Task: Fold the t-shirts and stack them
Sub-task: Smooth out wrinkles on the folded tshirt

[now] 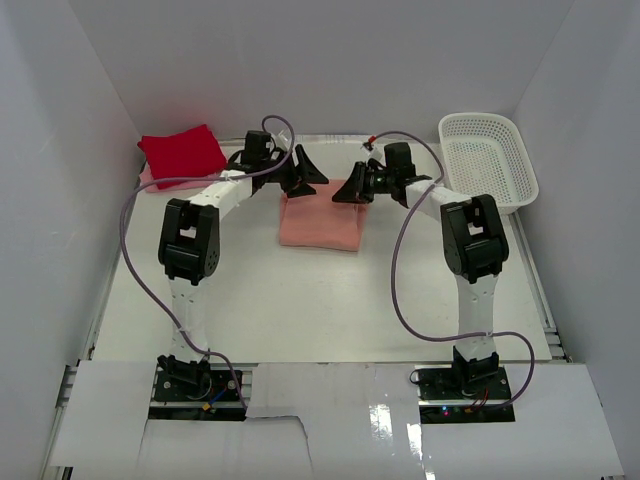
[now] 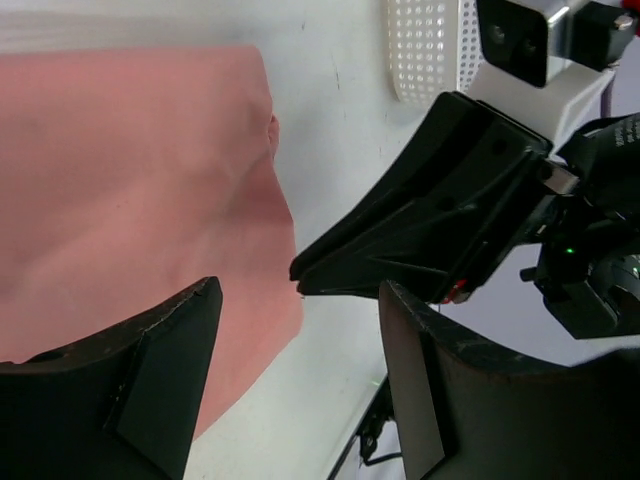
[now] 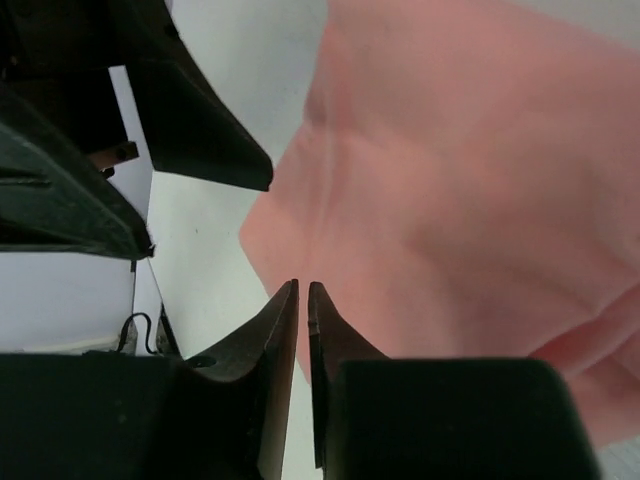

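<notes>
Salmon-pink t-shirt (image 1: 320, 222) lies folded; left end effector (image 1: 308, 175) spread, right end effector (image 3: 303, 292) pressed together.

The left gripper (image 2: 300, 300) and right gripper (image 3: 303, 288) point toward each other, tips close. Left fingers (image 2: 170, 370) stand spread wide. Right fingers (image 3: 275, 335) nearly touch, empty.

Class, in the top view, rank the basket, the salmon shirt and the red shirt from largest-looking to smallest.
Largest: basket.
Then salmon shirt and red shirt: about alike, so unranked.
</notes>
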Available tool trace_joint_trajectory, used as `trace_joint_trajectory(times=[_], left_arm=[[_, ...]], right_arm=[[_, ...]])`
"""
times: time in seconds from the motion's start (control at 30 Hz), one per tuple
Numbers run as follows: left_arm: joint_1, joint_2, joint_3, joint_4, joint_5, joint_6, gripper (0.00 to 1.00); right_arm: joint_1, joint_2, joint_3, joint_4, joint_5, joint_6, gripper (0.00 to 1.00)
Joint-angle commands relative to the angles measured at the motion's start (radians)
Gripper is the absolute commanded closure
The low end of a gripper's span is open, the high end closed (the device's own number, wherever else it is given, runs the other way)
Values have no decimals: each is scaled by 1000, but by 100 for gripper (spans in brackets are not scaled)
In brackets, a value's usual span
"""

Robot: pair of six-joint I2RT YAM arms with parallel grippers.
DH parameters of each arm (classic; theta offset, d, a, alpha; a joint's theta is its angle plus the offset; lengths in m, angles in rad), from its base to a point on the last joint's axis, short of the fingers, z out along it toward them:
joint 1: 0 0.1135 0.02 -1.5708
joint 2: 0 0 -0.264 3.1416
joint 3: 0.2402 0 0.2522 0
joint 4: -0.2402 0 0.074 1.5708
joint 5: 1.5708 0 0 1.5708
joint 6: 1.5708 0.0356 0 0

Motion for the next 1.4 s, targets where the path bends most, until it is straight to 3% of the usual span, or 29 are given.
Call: trace_joint_trajectory(times=[0.0,0.2,0.37,0.73,0.97,1.2,1.37], left_arm=[[-8,-32,-83,30,33,17,27],[-11,-42,-324,116,23,-26,29],[-11,-29,-438,172,-8,-39,30],[-13,-110,-372,65,-74,-9,30],[-13,-240,-345,25,-66,-20,28],[-19,-228,-458,135,6,-69,28],[-20,-162,-512,195,39,-92,28]], right_arm=[[-11,-13,-104,-2,-3,1,87],[-11,16,-221,-4,17,-5,89],[-13,62,-240,-34,45,-9,88],[-10,-105,-209,-101,43,-51,87],[4,-223,-318,-88,-26,-42,85],[13,-179,-433,79,-154,38,84],[15,-56,-448,209,-214,101,83]])
